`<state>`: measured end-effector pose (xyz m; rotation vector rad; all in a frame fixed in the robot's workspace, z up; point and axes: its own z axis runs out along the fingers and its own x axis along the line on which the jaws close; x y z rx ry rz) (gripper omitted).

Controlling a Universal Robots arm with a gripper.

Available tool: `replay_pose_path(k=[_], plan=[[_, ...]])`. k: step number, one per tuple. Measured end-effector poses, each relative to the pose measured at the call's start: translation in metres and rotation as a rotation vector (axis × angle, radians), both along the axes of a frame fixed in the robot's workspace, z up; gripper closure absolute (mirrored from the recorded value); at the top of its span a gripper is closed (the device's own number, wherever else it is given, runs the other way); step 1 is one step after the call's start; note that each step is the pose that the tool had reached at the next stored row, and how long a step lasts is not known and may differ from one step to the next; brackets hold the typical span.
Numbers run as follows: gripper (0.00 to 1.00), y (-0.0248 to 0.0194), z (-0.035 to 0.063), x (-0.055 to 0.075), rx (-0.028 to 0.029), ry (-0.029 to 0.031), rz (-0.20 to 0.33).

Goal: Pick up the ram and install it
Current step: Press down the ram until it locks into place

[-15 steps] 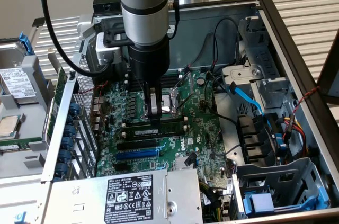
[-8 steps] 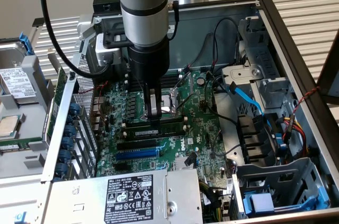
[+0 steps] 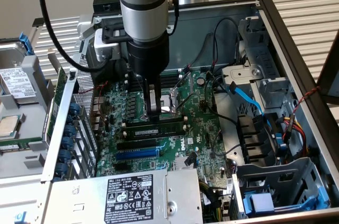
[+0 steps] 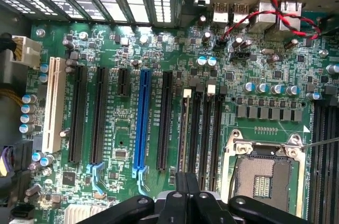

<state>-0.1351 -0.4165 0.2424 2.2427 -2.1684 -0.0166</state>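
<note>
A: Open computer case (image 3: 296,38) frames the exterior view, with the green motherboard (image 3: 201,134) on its floor. Where does the arm stand?

B: Its gripper (image 3: 153,108) reaches down beside the CPU socket (image 3: 172,99), fingers pressed together, right above the ram (image 3: 153,128), which lies in a memory slot just beside that socket, toward the blue expansion slot (image 3: 136,154).

A: And the wrist view?

B: The closed gripper (image 4: 186,192) sits over the ram (image 4: 185,128), seen edge-on in the slot between the blue expansion slot (image 4: 141,123) and the CPU socket (image 4: 262,179).
</note>
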Motion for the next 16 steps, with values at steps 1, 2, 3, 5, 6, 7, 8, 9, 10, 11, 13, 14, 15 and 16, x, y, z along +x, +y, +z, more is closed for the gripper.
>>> replay_pose_path(k=[1,2,3,5,6,7,8,9,10,11,13,14,15,16], plan=[[0.89,0.0000,0.0037,0.0000,-0.0001,0.0001,0.000],[0.89,0.0000,0.0069,0.0000,-0.0002,0.0002,0.000],[0.89,0.0000,0.0094,0.0000,-0.0003,0.0002,0.000],[0.89,0.0000,0.0123,0.0000,-0.0003,0.0002,0.000],[0.89,0.0000,0.0126,0.0000,-0.0001,0.0001,0.000],[0.89,0.0000,0.0125,0.0000,0.0000,-0.0001,0.000],[0.89,0.0000,0.0125,0.0000,0.0000,0.0000,0.000],[0.89,0.0000,0.0126,0.0000,0.0000,-0.0001,0.000],[0.89,0.0000,0.0126,0.0000,-0.0001,0.0000,0.000],[0.89,0.0000,0.0127,0.0000,-0.0003,0.0001,0.000],[0.89,0.0000,0.0127,0.0000,-0.0003,0.0001,0.000],[0.89,0.0000,0.0126,0.0000,-0.0002,0.0001,0.000],[0.89,0.0000,0.0126,0.0000,-0.0002,0.0001,0.000],[0.89,0.0000,0.0127,0.0000,-0.0002,0.0001,0.000]])
